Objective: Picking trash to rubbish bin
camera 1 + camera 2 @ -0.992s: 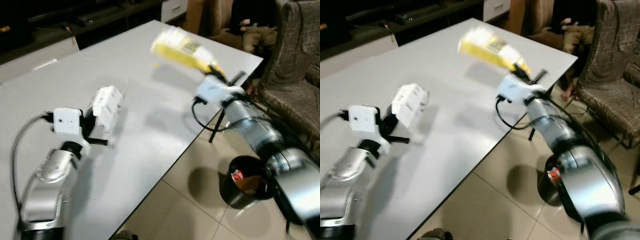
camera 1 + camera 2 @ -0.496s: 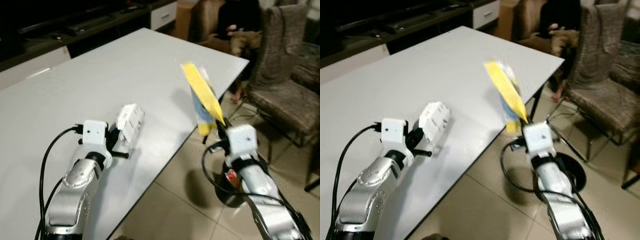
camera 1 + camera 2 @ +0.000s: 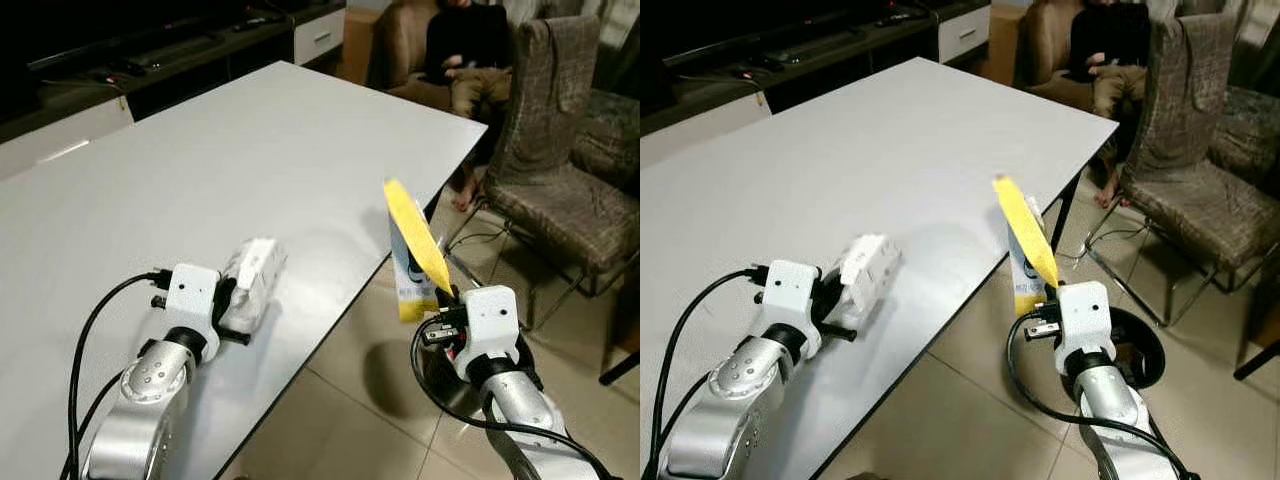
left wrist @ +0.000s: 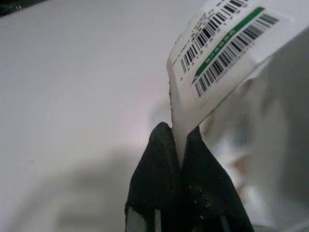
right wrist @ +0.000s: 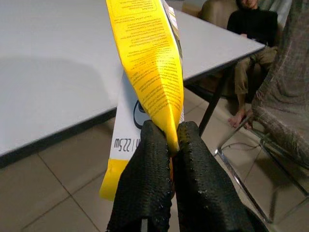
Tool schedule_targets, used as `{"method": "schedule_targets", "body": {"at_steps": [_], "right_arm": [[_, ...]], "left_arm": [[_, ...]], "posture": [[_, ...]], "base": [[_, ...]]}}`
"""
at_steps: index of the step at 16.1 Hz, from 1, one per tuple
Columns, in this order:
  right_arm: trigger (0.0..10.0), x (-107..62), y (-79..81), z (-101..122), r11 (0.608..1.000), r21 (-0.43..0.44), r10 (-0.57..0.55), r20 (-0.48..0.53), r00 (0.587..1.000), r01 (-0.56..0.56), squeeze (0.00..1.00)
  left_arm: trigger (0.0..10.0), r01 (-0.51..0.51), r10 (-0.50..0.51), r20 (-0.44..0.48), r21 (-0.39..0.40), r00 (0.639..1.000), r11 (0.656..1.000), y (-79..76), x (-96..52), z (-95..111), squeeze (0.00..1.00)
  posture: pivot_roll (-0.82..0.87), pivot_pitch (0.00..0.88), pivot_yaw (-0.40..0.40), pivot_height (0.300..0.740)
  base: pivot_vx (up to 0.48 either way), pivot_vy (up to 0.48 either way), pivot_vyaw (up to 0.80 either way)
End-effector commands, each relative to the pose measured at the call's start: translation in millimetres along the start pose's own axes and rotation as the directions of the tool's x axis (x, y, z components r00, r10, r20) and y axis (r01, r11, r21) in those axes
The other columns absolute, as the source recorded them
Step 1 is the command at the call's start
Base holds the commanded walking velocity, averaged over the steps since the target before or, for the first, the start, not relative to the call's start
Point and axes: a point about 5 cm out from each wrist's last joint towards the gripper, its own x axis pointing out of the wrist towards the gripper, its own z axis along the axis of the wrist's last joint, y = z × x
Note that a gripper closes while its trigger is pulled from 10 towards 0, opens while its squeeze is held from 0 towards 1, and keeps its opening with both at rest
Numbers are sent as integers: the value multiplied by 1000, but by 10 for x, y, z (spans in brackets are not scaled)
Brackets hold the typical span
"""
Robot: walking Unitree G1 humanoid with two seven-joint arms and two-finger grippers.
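Note:
A yellow and white snack bag [image 3: 413,248] stands upright off the table's right edge, pinched at its lower end by my right gripper [image 3: 446,296], which is shut on it [image 5: 161,135]. Below that arm, a black rubbish bin [image 3: 1137,352] sits on the tiled floor, partly hidden by the arm. My left gripper [image 3: 232,305] is shut on a white plastic wrapper [image 3: 250,280] with a barcode label [image 4: 227,43], held just above the white table [image 3: 200,150] near its front edge.
A grey upholstered chair [image 3: 565,190] stands to the right of the table. A person in dark clothes [image 3: 470,45] sits on a seat beyond the table's far corner. A dark low cabinet [image 3: 150,60] runs along the back. Tiled floor [image 3: 340,400] lies between table and bin.
The right arm has swung the yellow bag off the tabletop and down beside the table's edge, above the bin. The left gripper still holds the white wrapper, lower now. The camera view has shifted.

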Motion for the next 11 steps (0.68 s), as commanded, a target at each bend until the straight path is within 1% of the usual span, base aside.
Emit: {"method": "schedule_targets", "body": {"at_steps": [1,2,4,5,6,7,8,9,11], "right_arm": [[10000,19,20,143,1000,5,17,55,998,-17,0],[10000,45,24,187,1000,3,27,65,997,-27,0],[10000,75,-2,259,999,-24,23,82,996,-21,0],[10000,70,-27,283,1000,-24,7,87,996,-5,0],[10000,49,-76,308,999,-8,-30,90,995,31,0],[10000,21,-96,293,999,24,-50,81,995,49,0],[10000,3,-87,257,999,28,-47,62,997,45,0],[10000,-24,-52,216,998,53,-34,42,999,32,0],[10000,-49,-25,173,996,86,-40,11,999,39,0]], "left_arm": [[10000,-29,29,69,6,997,1000,7,-6,131,0],[10000,-34,34,97,0,995,999,9,6,188,0],[10000,-19,18,112,8,994,1000,10,33,219,0],[10000,-9,8,114,12,993,1000,6,41,223,0],[10000,0,-5,117,42,993,999,-5,52,239,0],[10000,8,-15,121,56,993,998,-22,59,252,0],[10000,6,-15,120,72,993,997,-26,65,259,0],[10000,4,-12,121,73,993,997,-26,72,255,0],[10000,7,-17,116,89,993,996,-24,73,248,0]], "posture": [[-55,0,-14,740],[-54,0,-11,740],[-70,0,4,740],[-76,0,12,740],[-77,0,15,740],[-77,0,18,740],[-78,0,20,740],[-77,0,21,740],[-76,0,21,740]], "base": [[0,0,0],[0,0,0],[0,0,0],[0,0,0],[0,0,0],[0,0,0],[0,0,0],[0,0,-513],[0,-317,-719]]}}
